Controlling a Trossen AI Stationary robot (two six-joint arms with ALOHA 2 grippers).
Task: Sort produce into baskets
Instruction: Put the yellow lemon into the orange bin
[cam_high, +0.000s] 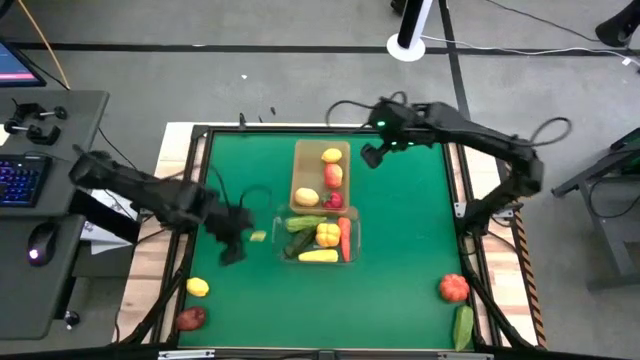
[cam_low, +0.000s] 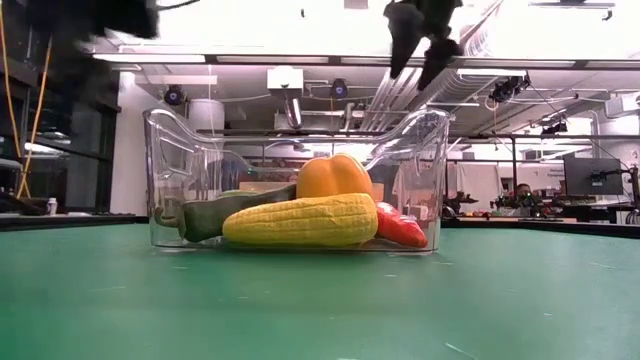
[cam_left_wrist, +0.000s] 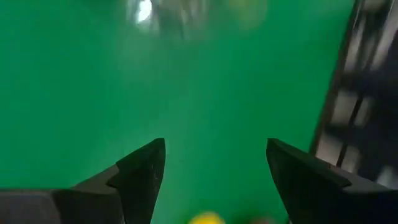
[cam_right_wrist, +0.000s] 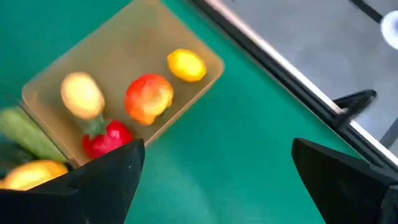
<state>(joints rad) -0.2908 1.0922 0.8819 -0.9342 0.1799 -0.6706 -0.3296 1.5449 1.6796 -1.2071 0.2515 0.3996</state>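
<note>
The tan basket (cam_high: 303, 160) holds a lemon (cam_right_wrist: 186, 65), a red-yellow apple (cam_right_wrist: 149, 98), a pale yellow fruit (cam_right_wrist: 81, 94) and a red piece (cam_right_wrist: 107, 138). The clear basket (cam_low: 420, 150) touches its near end and holds corn (cam_low: 300, 220), an orange pepper (cam_low: 333, 175), cucumbers (cam_low: 225, 210) and a carrot (cam_low: 400, 228). My right gripper (cam_high: 375, 152) hangs open, high above the mat, just right of the tan basket. My left gripper (cam_left_wrist: 214, 177) is open over bare mat left of the clear basket, with a yellow piece (cam_left_wrist: 207, 218) showing below its fingers.
A small yellow-green piece (cam_high: 258, 236) lies between my left gripper and the clear basket. A lemon (cam_high: 198, 287) and a dark red piece (cam_high: 190, 318) sit near the front left corner. A tomato (cam_high: 453, 287) and a green vegetable (cam_high: 462, 325) sit at the front right.
</note>
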